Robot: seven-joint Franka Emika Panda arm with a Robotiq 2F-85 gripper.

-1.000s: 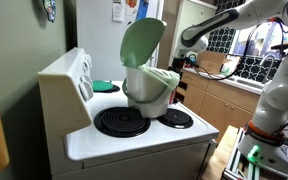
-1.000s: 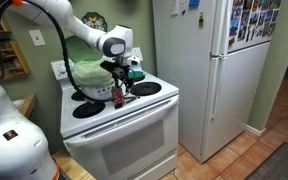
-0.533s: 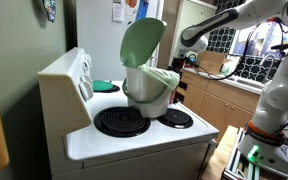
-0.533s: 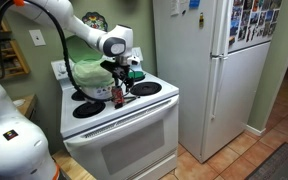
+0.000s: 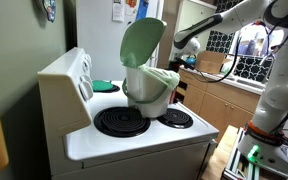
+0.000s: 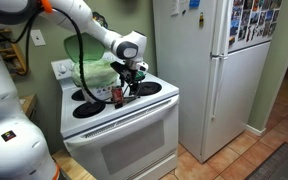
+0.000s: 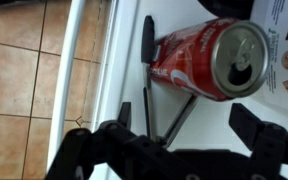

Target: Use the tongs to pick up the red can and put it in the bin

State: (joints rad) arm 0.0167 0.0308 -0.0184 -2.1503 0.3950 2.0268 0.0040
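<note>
White electric stove [image 6: 124,125] in both exterior views. Black coil burner [image 5: 122,121] at front of stove top. White refrigerator [image 6: 209,70] just beside stove, photos [image 6: 249,20] on its side. Terracotta tile floor [image 6: 239,160] below stove front.

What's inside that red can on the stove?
In the wrist view the red can shows its top. The drinking hole is open and looks dark. Whether any liquid is left cannot be seen, because the can's wall and lid cover the inside.
</note>
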